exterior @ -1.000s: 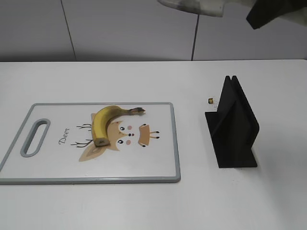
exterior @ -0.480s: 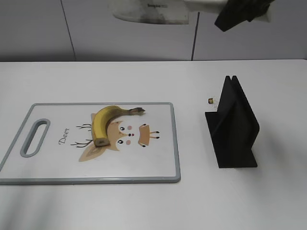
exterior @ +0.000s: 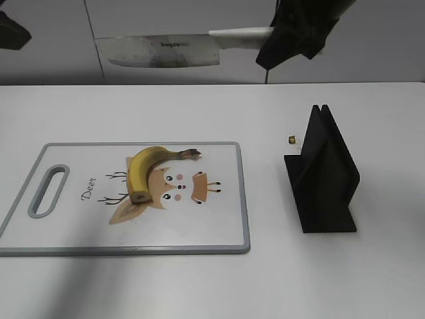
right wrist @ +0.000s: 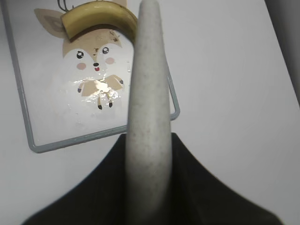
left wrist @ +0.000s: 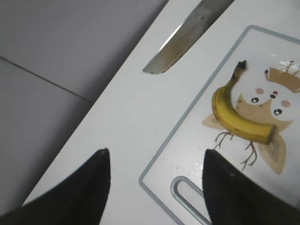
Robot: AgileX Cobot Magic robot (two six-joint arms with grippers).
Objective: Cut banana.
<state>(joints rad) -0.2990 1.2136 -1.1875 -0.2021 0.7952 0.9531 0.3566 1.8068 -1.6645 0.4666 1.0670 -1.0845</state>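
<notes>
A white table (exterior: 199, 286) is seen from the front at a downward slant. On its left side a white cutting board (exterior: 219, 232) with a grey rim and a handle slot at its left end is laid flat, printed with a cartoon deer (exterior: 176, 189). The banana (exterior: 143, 169) is lying on the board over the deer print, curved, with its dark stem pointing right and its flat cut end toward the near side.

High at the far side, a knife (exterior: 159, 51) with a broad steel blade and a white handle is held level in the air by the right gripper (exterior: 282, 36), whose jaws are closed around the handle; the blade points left. The banana is not touched by the blade.

The left gripper (left wrist: 154, 187) is shown in its wrist view with its two dark fingers spread apart and nothing between them, above the table just left of the board.

On the right, a black knife stand (exterior: 322, 176) is set upright, with a small brown object (exterior: 291, 139) just behind it.
</notes>
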